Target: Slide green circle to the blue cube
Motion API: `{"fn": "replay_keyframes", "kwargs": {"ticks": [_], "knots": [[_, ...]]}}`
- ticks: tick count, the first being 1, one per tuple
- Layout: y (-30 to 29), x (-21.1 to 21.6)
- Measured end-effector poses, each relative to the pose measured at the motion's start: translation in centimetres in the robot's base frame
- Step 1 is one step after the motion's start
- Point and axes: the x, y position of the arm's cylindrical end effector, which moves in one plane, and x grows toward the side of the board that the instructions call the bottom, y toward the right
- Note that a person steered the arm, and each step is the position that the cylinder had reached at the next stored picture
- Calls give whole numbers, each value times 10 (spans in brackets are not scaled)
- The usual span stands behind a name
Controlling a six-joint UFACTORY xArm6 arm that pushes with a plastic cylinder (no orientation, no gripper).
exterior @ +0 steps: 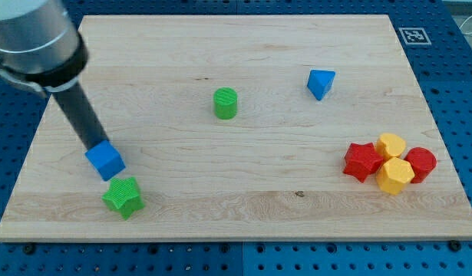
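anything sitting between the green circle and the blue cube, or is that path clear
Nothing visible stands in the way. The green circle is mid-board, and the blue cube lies toward the view's lower left with bare wood between them. My tip is at the cube's upper-left edge, and the green star sits just below the cube, off the line.

Counted on the wooden board (243, 184): two green blocks, two blue blocks, two red blocks, two yellow blocks; eight in all.
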Motion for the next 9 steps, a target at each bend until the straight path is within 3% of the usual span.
{"fn": "replay_keyframes", "kwargs": {"ticks": [1, 3, 5, 7, 8, 9], "knots": [[5, 9], [25, -69], [129, -116], [168, -96], [193, -109], [209, -87]]}}
